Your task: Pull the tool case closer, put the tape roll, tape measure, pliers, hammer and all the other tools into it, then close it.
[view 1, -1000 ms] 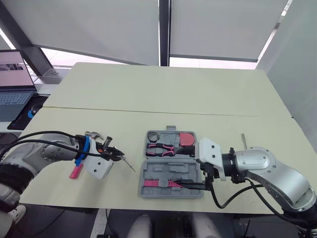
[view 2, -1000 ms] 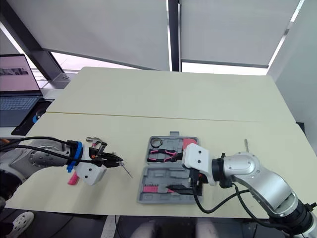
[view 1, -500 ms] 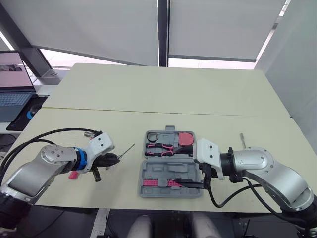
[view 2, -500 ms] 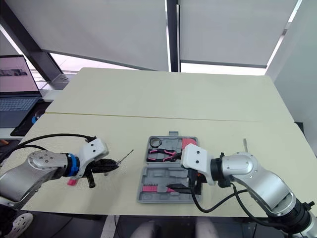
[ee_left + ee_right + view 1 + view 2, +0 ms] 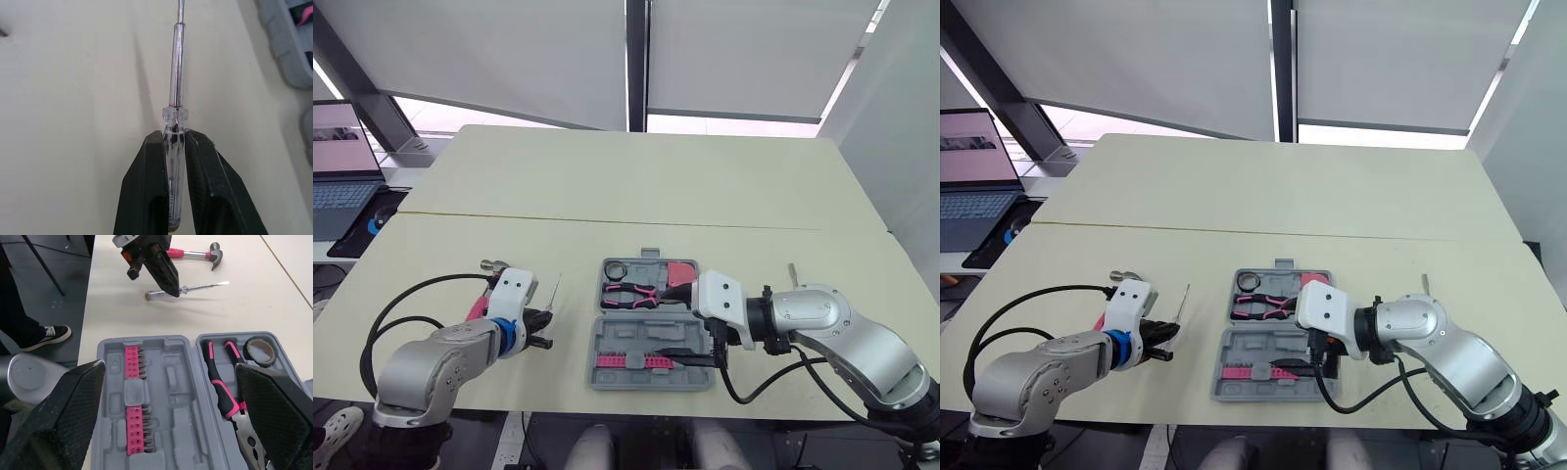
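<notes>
Pinches a screwdriver (image 5: pixel 177 73) tight in the left gripper (image 5: pixel 174 138), lower left of the frame. Holds the right gripper (image 5: pixel 169 366) wide apart over the open case (image 5: pixel 619 339), lower middle, with pliers (image 5: pixel 636 293), tape roll (image 5: pixel 615 269) and tape measure (image 5: pixel 682 274) inside. Leaves the hammer (image 5: pixel 193 253) outside it.

Screwdriver (image 5: pixel 175 117): clear glossy plastic handle, metal shaft. Tool case (image 5: pixel 171 396): matt grey plastic.
</notes>
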{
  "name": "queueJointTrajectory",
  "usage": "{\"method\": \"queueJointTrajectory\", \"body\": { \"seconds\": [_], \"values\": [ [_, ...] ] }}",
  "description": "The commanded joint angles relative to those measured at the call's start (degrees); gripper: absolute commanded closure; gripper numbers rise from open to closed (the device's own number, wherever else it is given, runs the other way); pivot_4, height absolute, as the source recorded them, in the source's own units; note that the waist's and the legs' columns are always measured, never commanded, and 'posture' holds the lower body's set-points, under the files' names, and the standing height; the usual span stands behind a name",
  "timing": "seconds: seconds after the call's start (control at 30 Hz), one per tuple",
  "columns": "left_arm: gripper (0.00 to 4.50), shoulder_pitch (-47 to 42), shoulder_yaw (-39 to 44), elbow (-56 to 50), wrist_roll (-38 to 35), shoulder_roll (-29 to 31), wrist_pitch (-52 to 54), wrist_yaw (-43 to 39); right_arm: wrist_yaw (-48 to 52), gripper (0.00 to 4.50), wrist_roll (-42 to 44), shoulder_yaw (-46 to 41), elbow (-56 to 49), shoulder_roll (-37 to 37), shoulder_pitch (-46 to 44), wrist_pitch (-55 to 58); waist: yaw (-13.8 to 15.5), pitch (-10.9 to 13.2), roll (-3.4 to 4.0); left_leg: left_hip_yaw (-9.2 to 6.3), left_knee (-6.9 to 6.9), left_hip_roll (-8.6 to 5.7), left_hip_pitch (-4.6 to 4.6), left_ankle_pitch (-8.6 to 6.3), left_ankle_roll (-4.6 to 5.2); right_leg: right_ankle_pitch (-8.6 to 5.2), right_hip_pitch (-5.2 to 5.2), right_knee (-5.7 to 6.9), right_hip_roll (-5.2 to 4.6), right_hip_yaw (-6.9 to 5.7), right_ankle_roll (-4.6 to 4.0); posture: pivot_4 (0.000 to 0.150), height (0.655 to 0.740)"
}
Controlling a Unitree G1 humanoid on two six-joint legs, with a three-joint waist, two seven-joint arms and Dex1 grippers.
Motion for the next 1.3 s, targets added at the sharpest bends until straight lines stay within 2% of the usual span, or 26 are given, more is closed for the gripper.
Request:
{"method": "queueJointTrajectory", "body": {
  "seconds": [0.03,0.27,0.33,0.4,0.63,0.7,0.8,0.9,0.97,1.13,1.3],
  "values": [
    [4.32,0.8,1.1,0.4,3.3,-1.3,-1.2,2.5,0.9,0.0,0.0,-0.5,-0.3,-0.2,-1.4,-0.7,0.0,0.0,0.0,0.01,0.0,0.0,0.0,0.0,0.0,0.0,0.0,-0.01,-0.01,0.0,0.0,0.15,0.74],
    [4.32,1.8,0.7,1.8,5.4,-2.6,-3.5,1.9,1.6,0.0,-0.3,-0.6,-0.2,-0.4,-1.3,-1.0,0.0,0.0,0.01,0.02,-0.01,-0.03,0.0,0.0,-0.02,0.0,0.0,-0.02,-0.06,-0.01,0.0,0.15,0.74],
    [3.61,2.1,1.9,1.3,5.5,-3.0,-4.2,1.8,1.7,0.0,-0.3,-0.8,-0.3,-0.5,-1.1,-1.1,0.0,0.0,0.01,0.02,-0.02,-0.03,0.0,0.0,-0.02,0.0,0.0,-0.02,-0.08,-0.01,0.0,0.15,0.74],
    [3.12,2.6,2.5,0.6,5.7,-3.2,-4.9,1.6,1.7,0.0,-0.2,-0.9,-0.3,-0.6,-1.0,-1.1,0.0,0.0,0.01,0.02,-0.02,-0.03,0.0,0.0,-0.02,0.0,0.0,-0.03,-0.08,-0.01,0.0,0.15,0.74],
    [0.91,6.6,5.4,-8.1,5.5,-4.4,-6.9,1.2,1.8,0.0,0.3,-1.6,-0.7,-0.9,0.0,-1.4,0.1,0.0,0.01,0.03,-0.02,-0.07,-0.02,0.0,-0.03,0.0,0.0,-0.07,-0.14,-0.02,0.0,0.15,0.74],
    [0.29,9.1,3.6,-10.6,6.4,-3.9,-13.5,-1.4,1.9,0.0,0.3,-1.7,-0.6,-1.0,0.2,-1.7,0.2,0.0,0.01,0.03,-0.03,-0.07,-0.02,0.0,-0.03,0.0,0.0,-0.07,-0.15,-0.02,0.0,0.15,0.74],
    [0.29,14.6,0.1,-10.9,9.3,-1.8,-24.0,-6.0,2.0,0.0,-0.1,-1.8,-0.2,-0.9,0.0,-2.3,0.2,0.0,0.03,0.08,-0.06,-0.07,-0.01,0.0,-0.03,0.0,0.0,-0.1,-0.17,0.0,0.0,0.15,0.74],
    [0.29,17.1,1.3,-7.1,8.7,-4.3,-29.5,-7.6,2.3,0.0,-0.2,-1.9,0.4,-0.8,-0.4,-3.0,0.3,0.0,0.08,0.11,-0.09,-0.07,-0.01,-0.01,-0.03,0.0,0.0,-0.13,-0.19,0.0,0.0,0.15,0.74],
    [0.29,17.8,0.3,-4.6,10.5,-4.0,-33.5,-8.8,2.7,0.0,-0.4,-1.8,0.7,-1.1,-0.5,-3.4,0.5,0.0,0.08,0.1,-0.08,-0.07,-0.01,-0.02,-0.01,0.0,0.01,-0.13,-0.19,-0.03,0.0,0.15,0.74],
    [0.29,14.3,1.5,-0.3,9.2,-7.0,-34.8,-8.6,3.3,0.0,-0.5,-1.7,1.1,-1.5,-0.6,-3.8,1.1,0.0,0.07,0.1,-0.05,-0.08,-0.01,-0.11,0.16,0.0,0.03,-0.13,-0.19,-0.04,0.0,0.15,0.74],
    [0.29,10.7,1.0,5.2,8.9,-4.0,-34.1,-13.4,3.0,0.0,-0.6,-1.2,0.9,-1.0,-0.8,-3.5,1.2,0.0,0.08,0.09,-0.05,-0.08,-0.01,-0.1,0.15,0.0,0.03,-0.12,-0.18,-0.07,0.0,0.15,0.74]
  ]
}}
